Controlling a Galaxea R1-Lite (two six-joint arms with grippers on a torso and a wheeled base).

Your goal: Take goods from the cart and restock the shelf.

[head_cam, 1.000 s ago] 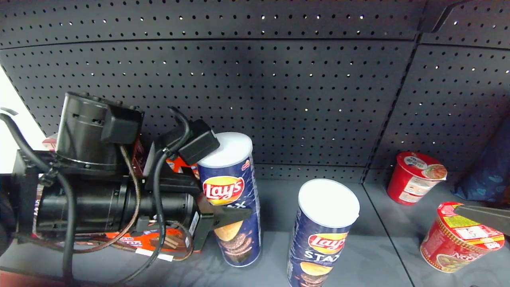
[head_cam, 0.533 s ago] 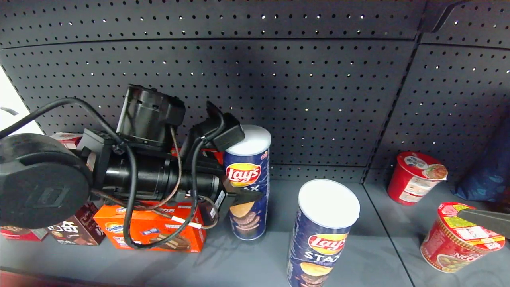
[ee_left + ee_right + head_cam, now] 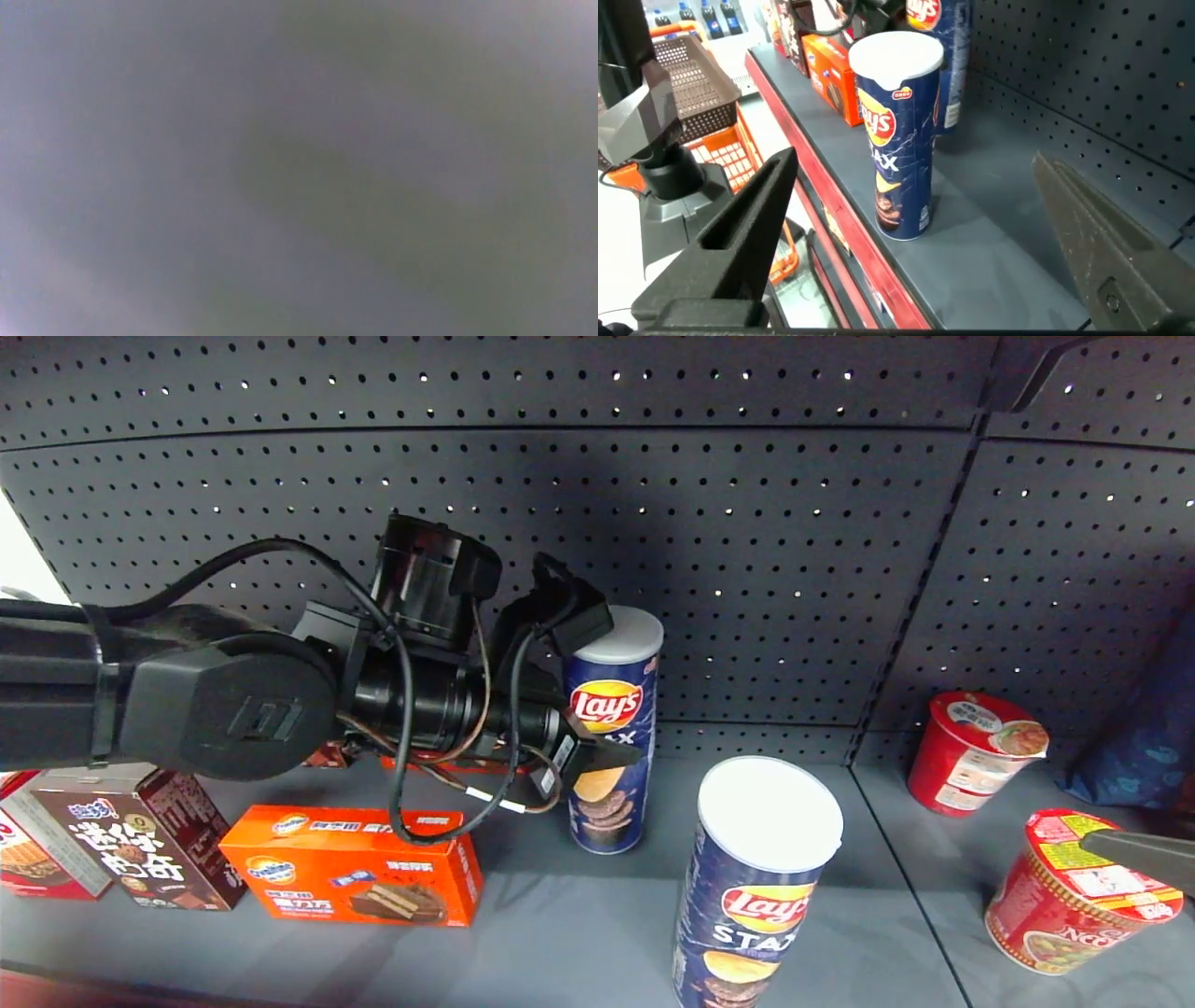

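A blue chip can (image 3: pixel 611 737) with a white lid stands upright near the shelf's pegboard back, and my left gripper (image 3: pixel 605 749) is shut on its middle. One dark finger (image 3: pixel 597 758) crosses the can's front. The can's base touches the shelf deck (image 3: pixel 560 915). A second chip can (image 3: pixel 761 887) stands free at the front edge. In the right wrist view this can (image 3: pixel 901 140) stands ahead of my open right gripper (image 3: pixel 913 163), with the held can (image 3: pixel 941 56) behind it.
An orange biscuit box (image 3: pixel 355 877) and a brown box (image 3: pixel 131 845) lie left of the cans. Two red noodle cups (image 3: pixel 978 751) (image 3: pixel 1074 896) stand on the right bay. An orange shopping cart (image 3: pixel 710 131) is beside the shelf front.
My left arm has carried the chip can to the right and deeper toward the pegboard. The boxes it hid on the left now show. The right arm has stayed put.
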